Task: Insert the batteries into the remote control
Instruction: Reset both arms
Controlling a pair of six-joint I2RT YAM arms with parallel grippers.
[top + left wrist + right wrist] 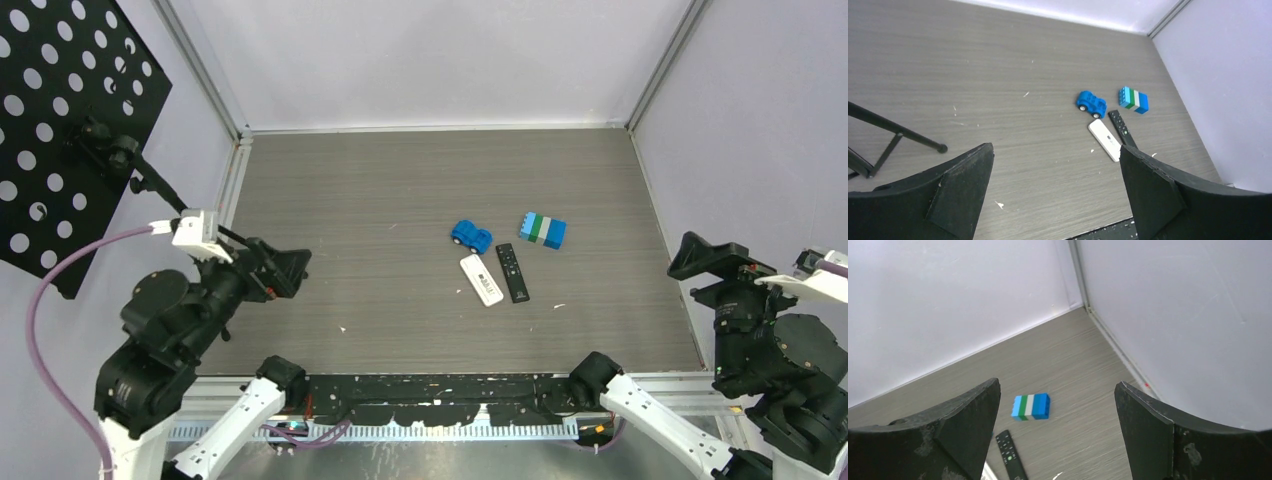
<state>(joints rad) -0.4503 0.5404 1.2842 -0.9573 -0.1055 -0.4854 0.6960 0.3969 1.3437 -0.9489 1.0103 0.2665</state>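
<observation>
Both of my hands hang released, holding nothing. My left hand [1055, 150] shows its two dark fingers [958, 190] spread wide across the bottom of its wrist view, and my right hand [1057, 385] is spread the same way. In the top view the left one sits at the lower left and the right one at the right edge, each well apart from the remotes.

Right of the middle of the grey wood-grain desk [380, 180] lie two slim remotes, flat and side by side. Both are slanted, with their far ends leaning toward the left of the frame. The white remote [481, 279] is on the left, short and rounded, with a small dark mark near its middle that I cannot make out. The black remote [512, 271] is narrower, with rows of tiny buttons. They lie just beside each other, and I cannot tell whether they touch. A pale fleck [557, 306] lies to the lower right of the black one, too small to identify.

Just past the white remote's far end stands a blue toy car [470, 236]. Past the black remote's far end, a little apart, is a brick stack [542, 229] striped blue, green and white. A black perforated panel [60, 120] fills the upper left.
</observation>
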